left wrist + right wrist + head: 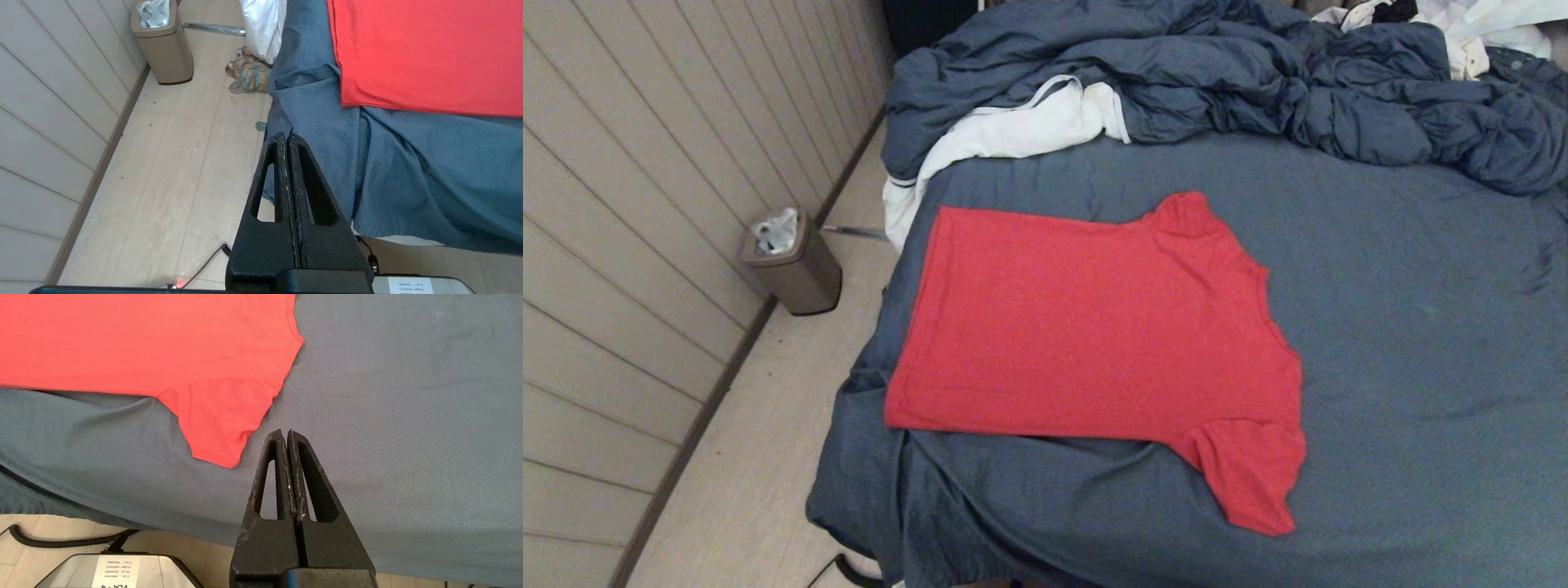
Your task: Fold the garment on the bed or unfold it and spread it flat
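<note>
While nothing touches it, the bed (1421,327) fills most of the head view, its slate-blue sheet smooth on the robot's right and rumpled into soft folds along the near left corner, where it hangs over the edge toward the pale floor (768,490). Across the far side of the bed a bulky slate-blue duvet (1258,73) lies bunched in heavy folds, and a white cloth with dark trim (1013,131) spills out from under its left end and down the side of the bed. On the sheet, nearer the left edge than the right, the red T-shirt (1094,327) lies spread flat and sideways, its hem toward the robot's left and its neckline toward the right; one short sleeve points to the far side, close to the duvet but apart from it, and the other sleeve points toward the near edge. Beside the bed, against the panelled wall (629,204), a small tan waste bin (796,265) stands on the floor with crumpled material in it. Neither arm shows in the head view. From its own camera, the left gripper (286,136) hangs over the near left corner of the bed, clear of the shirt's hem, jaws pressed together on nothing. Seen the same way, the right gripper (284,433) hovers above bare sheet just beside the near sleeve without touching it, jaws likewise closed and empty.
</note>
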